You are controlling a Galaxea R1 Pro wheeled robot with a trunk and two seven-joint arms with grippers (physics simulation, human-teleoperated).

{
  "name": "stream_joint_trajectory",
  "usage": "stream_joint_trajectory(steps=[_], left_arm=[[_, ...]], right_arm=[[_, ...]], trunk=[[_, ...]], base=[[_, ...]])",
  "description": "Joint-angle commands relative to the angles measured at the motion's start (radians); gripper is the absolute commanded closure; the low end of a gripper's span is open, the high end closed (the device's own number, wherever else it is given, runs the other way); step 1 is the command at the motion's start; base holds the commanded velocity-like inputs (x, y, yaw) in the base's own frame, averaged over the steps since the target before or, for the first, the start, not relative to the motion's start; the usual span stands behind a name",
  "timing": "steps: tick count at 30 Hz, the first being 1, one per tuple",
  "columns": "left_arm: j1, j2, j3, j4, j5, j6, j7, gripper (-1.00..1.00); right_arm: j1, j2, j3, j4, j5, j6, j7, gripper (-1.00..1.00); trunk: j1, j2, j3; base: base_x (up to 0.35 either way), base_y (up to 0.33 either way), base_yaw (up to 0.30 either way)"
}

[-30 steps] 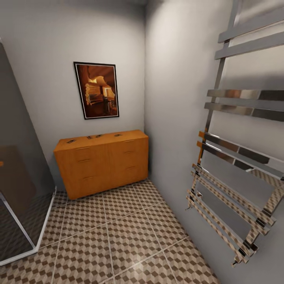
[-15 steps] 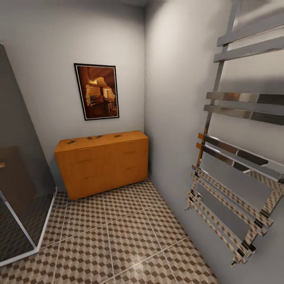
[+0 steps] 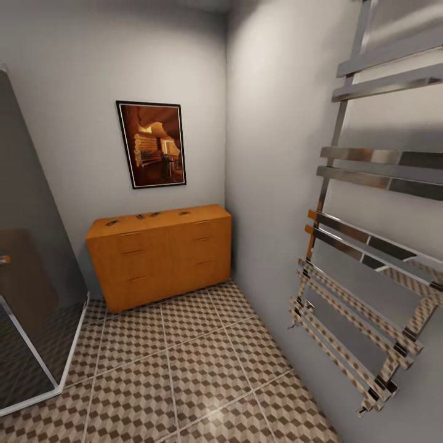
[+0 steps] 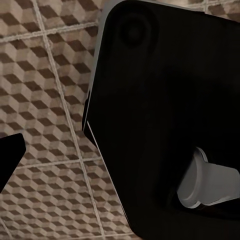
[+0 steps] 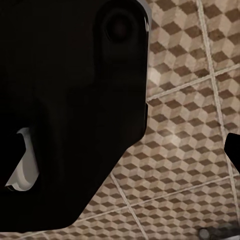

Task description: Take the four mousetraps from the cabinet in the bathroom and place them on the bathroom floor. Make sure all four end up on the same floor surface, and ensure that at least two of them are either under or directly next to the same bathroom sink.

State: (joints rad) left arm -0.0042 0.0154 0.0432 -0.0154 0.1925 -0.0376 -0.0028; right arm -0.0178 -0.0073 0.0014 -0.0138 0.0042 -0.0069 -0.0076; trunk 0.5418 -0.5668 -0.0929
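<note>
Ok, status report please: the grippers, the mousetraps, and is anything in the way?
Gripper states: both open and empty. Four mousetraps lie on top of the cabinet, far corner. Tiled bathroom floor leads to it; shower glass left, towel rail right.

This is a home bathroom. Cube-patterned brown, beige and white floor tiles [image 3: 203, 369] with pale grout cover the ground, and a chrome ladder-style towel rail [image 3: 369, 258] is mounted on the grey wall at 3 o'clock. A glass shower enclosure [image 3: 24, 307] stands at 9 o'clock. At 12 o'clock, an orange-brown wooden cabinet [image 3: 160, 255] sits in the corner beneath a framed picture [image 3: 151, 144].
</note>
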Motion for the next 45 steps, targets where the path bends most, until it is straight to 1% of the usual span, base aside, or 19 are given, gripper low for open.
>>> stream_joint_trajectory(steps=[1, 12, 18, 19, 24, 45], left_arm=[[0.000, 0.000, 0.004, 0.000, 0.004, -0.002, 0.000, -1.00], [0.000, 0.001, 0.004, 0.000, 0.009, -0.002, 0.000, -1.00], [0.000, 0.003, 0.004, 0.000, 0.036, -0.002, 0.000, -1.00], [0.000, 0.003, 0.004, 0.000, 0.047, -0.002, 0.000, -1.00], [0.000, 0.003, 0.004, 0.000, 0.055, -0.002, 0.000, -1.00], [0.000, 0.003, 0.003, 0.000, 0.059, -0.002, 0.000, -1.00]], right_arm=[[-0.001, 0.000, 0.000, 0.000, 0.000, -0.001, -0.001, -1.00], [-0.001, 0.000, 0.000, -0.002, 0.000, -0.001, -0.002, -1.00], [-0.003, 0.001, 0.000, -0.046, 0.000, 0.001, -0.002, -1.00], [-0.004, 0.001, 0.000, -0.068, 0.000, 0.002, -0.003, -1.00], [-0.004, 0.001, 0.000, -0.083, 0.000, 0.002, -0.003, -1.00], [-0.005, 0.002, 0.000, -0.092, 0.000, 0.002, 0.003, -1.00]], trunk=[[-0.004, 0.006, 0.002], [-0.046, 0.083, 0.036], [-0.069, 0.125, 0.055], [-0.073, 0.132, 0.058], [-0.092, 0.167, 0.074], [-0.092, 0.167, 0.074]], base=[[0.000, 0.000, 0.000], [0.000, 0.000, 0.000], [0.000, 0.000, 0.000], [0.000, 0.000, 0.000], [0.000, 0.000, 0.000], [0.000, 0.000, 0.000]])
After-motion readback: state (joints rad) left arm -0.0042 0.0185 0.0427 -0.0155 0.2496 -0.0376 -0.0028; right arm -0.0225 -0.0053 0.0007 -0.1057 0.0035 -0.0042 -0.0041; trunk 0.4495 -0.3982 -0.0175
